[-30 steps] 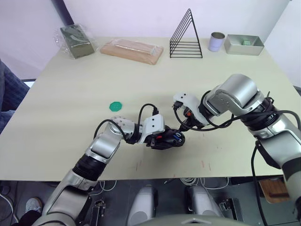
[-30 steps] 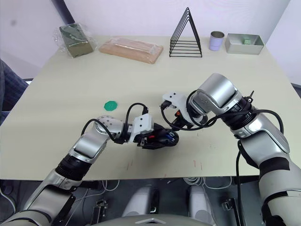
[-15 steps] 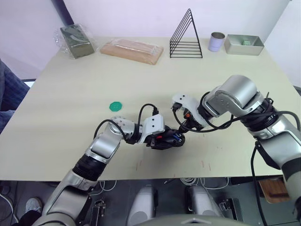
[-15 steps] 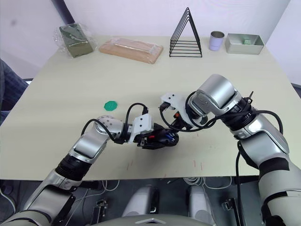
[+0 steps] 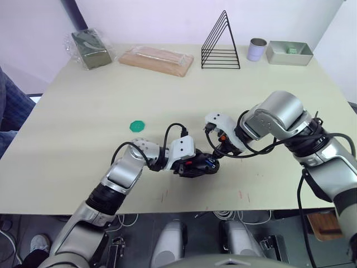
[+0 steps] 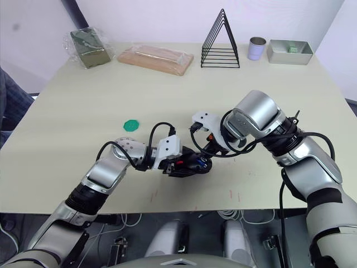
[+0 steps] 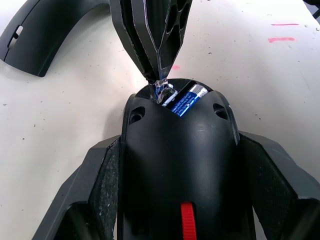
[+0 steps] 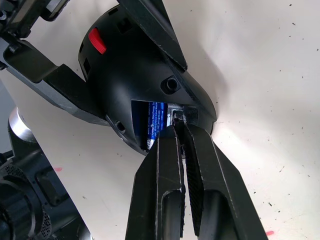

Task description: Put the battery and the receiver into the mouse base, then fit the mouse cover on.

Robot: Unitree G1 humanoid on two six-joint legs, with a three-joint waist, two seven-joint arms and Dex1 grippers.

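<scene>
- A pale beige table (image 5: 83, 106) stood before a white wall, its top flecked with small dark specks and a few red marks near the front edge.
- The base (image 7: 177, 165) sat near the front middle of the table, clamped from both sides by the left gripper (image 7: 177, 210), whose fingers (image 7: 102, 190) pressed its flanks.
- The battery (image 7: 186, 101) already lay in the open compartment, blue with its silvery end showing.
- The right gripper (image 8: 181, 131) was nearly closed, pinching a tiny metallic piece, apparently the receiver (image 7: 162, 90), at the compartment's edge just beside the battery.
- The step in hand looked to be seating the receiver in its slot; it would go best with the piece kept square to the slot and pushed straight in, lightly, while the left grip held the base firm.
- Letting go too soon could leave the receiver cocked or loose in the battery bay.
- The cover (image 7: 47, 35) lay on the table just beyond the base, not yet fitted.
- Farther off stood a green disc (image 5: 137, 126), a wire rack (image 5: 221, 42), a wooden block (image 5: 156, 59), a wrapped package (image 5: 89, 49), a can (image 5: 256, 49) and a grey tray (image 5: 288, 53).
</scene>
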